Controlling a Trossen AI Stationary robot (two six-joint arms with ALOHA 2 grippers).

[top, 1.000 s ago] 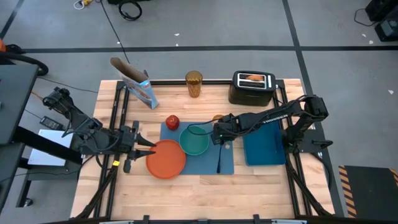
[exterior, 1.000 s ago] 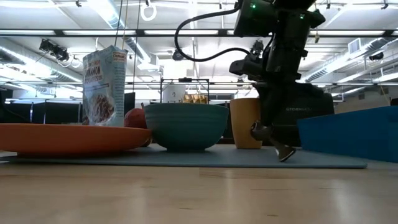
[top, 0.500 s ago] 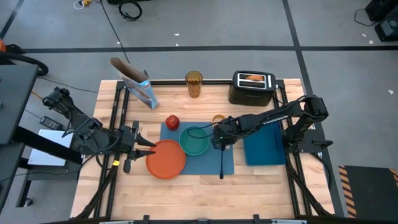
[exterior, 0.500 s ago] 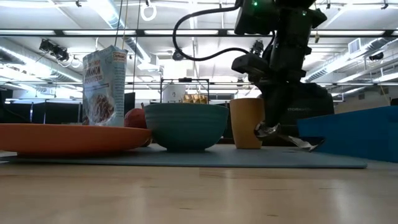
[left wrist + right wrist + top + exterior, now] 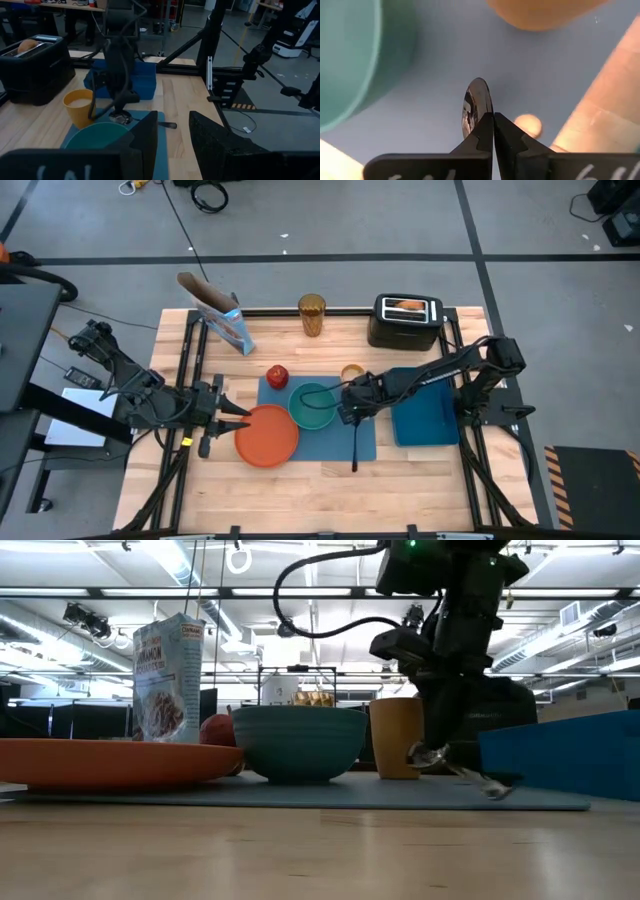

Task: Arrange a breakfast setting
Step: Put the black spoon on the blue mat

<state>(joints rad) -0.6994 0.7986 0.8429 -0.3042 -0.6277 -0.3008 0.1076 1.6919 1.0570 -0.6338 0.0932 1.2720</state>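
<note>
A: Where are we w/ the setting?

B: Spoon step. Our right gripper (image 5: 347,411) is pinched tight on the bowl end of the metal spoon (image 5: 355,442), fingers closed right on its rim in the right wrist view. Handle trails toward the table's front edge, over the placemat (image 5: 372,442), just right of the teal bowl (image 5: 313,406).

A: Spoon down yet?

B: Not fully, we reckon. In the low view the handle (image 5: 478,781) slants down and its tip looks about at the mat, but the bowl end is held above it.

A: Rest of the stuff?

B: Orange plate (image 5: 267,435) sits on the mat's left edge, overhanging onto the wood. Apple (image 5: 277,376) at the mat's back-left corner, orange cup (image 5: 351,372) just behind the mat by the right arm. Cereal box (image 5: 226,320) at back left, toast (image 5: 404,305) in the toaster (image 5: 406,322) at the back, both well apart from the mat.

A: Left arm?

B: Left gripper (image 5: 236,420) waits at the plate's left rim, fingers spread, holding nothing.

A: Next move?

B: We'd say lower the spoon's head till it lies flat beside the bowl, then open the fingers and lift straight up, so we don't drag it or bump the bowl or cup.
</note>
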